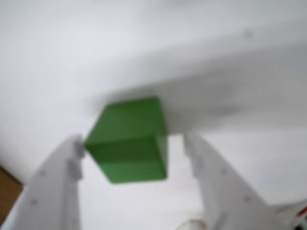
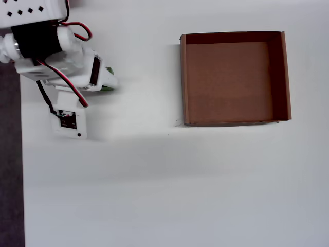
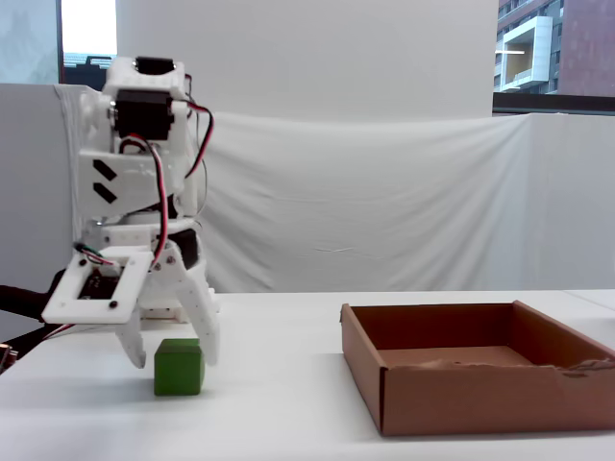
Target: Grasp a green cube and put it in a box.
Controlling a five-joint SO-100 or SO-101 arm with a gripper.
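Note:
The green cube (image 1: 130, 141) rests on the white table, between my two white fingers in the wrist view. The left finger (image 1: 72, 153) touches or nearly touches its corner; a clear gap separates it from the right finger (image 1: 201, 158). My gripper (image 1: 134, 141) is open around the cube. In the fixed view the cube (image 3: 179, 367) sits on the table with the gripper (image 3: 175, 357) straddling it. In the overhead view only a green sliver of the cube (image 2: 108, 88) shows under the gripper (image 2: 105, 82). The brown cardboard box (image 2: 183, 77) stands empty well to the right, also in the fixed view (image 3: 461, 399).
The white table (image 2: 154, 180) spreads bare between the arm and the box. Its left edge runs beside the arm base (image 2: 31, 20), with dark floor beyond. A white cloth backdrop (image 3: 384, 211) hangs behind. A brown patch (image 1: 7, 191) shows at the wrist view's lower left.

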